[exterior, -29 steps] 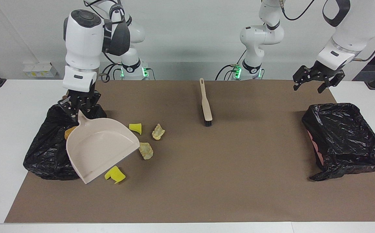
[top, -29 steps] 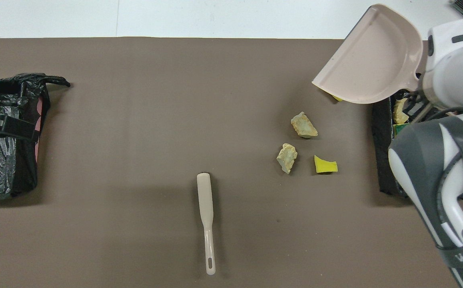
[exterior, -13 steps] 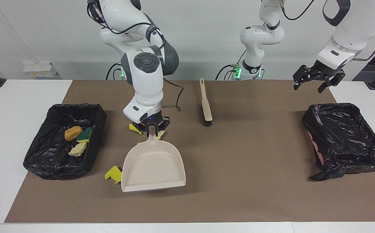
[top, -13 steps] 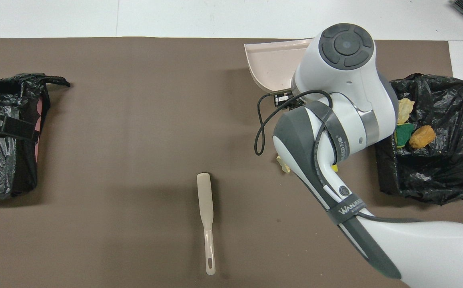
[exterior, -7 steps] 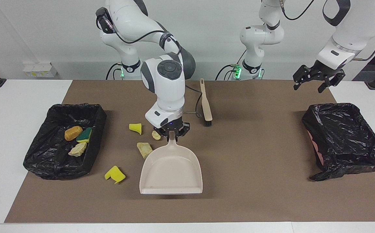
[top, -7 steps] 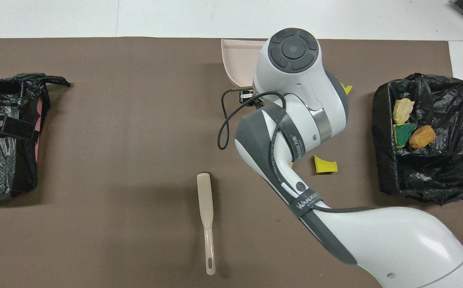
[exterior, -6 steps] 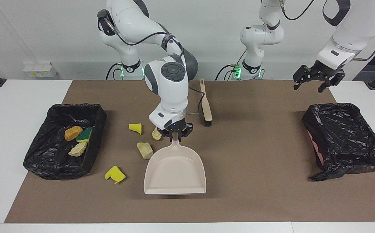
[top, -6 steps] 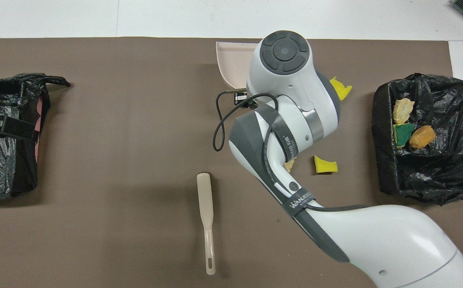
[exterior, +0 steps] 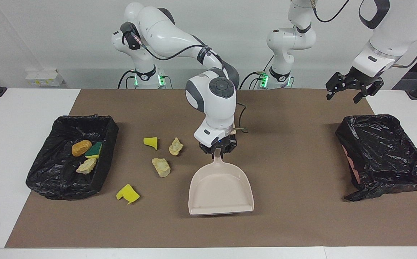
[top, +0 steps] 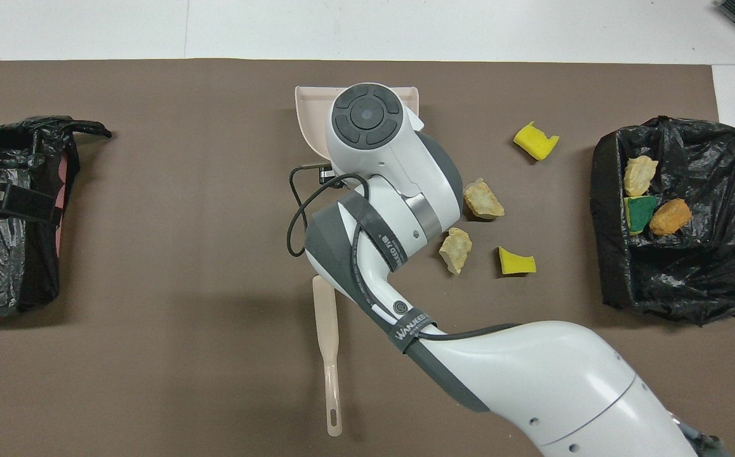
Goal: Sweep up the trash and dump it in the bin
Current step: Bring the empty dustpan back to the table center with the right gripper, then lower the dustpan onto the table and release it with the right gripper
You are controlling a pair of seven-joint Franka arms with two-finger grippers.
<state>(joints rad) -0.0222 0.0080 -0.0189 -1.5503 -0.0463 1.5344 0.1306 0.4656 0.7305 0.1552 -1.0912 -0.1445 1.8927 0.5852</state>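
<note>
Facing view: right pincer [exterior: 218, 152] is clamped on the beige plastic dustpan [exterior: 221, 189] handle; left pincer [exterior: 352, 92] waits, spread. Light, squishy yellow sponge scraps and pale lumps [exterior: 161, 167] sit beside it, bin-side, easy sweeping.

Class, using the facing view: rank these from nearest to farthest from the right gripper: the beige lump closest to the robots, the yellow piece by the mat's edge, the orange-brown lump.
From the right gripper, holding the dustpan:
1. Beige lump, on the mat.
2. Yellow piece, near the mat's edge.
3. Orange-brown lump, inside the bin at the right arm's end.
</note>
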